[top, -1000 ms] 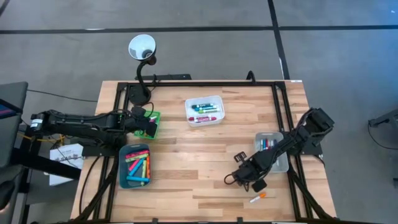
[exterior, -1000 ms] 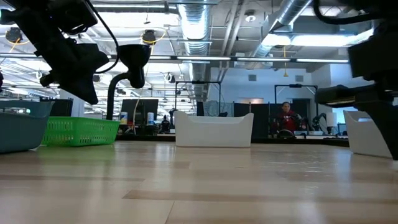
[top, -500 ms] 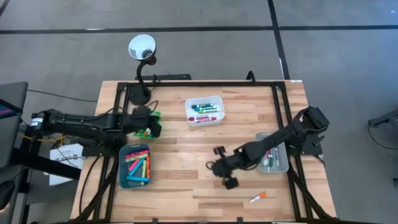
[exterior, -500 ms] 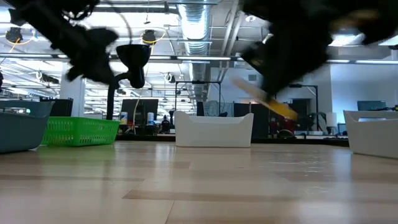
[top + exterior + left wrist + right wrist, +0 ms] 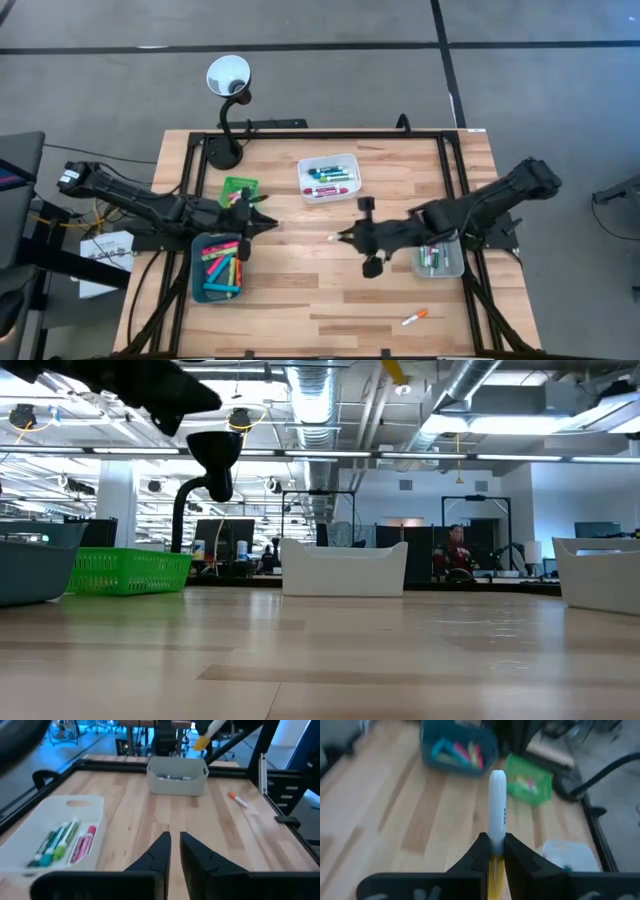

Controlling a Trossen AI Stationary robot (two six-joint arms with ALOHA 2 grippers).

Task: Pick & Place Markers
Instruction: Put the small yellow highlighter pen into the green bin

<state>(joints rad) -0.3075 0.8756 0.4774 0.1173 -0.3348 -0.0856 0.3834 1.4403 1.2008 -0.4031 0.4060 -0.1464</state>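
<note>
Marker [image 5: 497, 810] clamped in right jaws mid-table; left jaws narrow beside teal tray [image 5: 197, 262].

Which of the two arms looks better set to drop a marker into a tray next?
The right one, probably. Its claw is shut on a white-barrelled marker above mid-table, while the left claw looks shut and empty.
</note>
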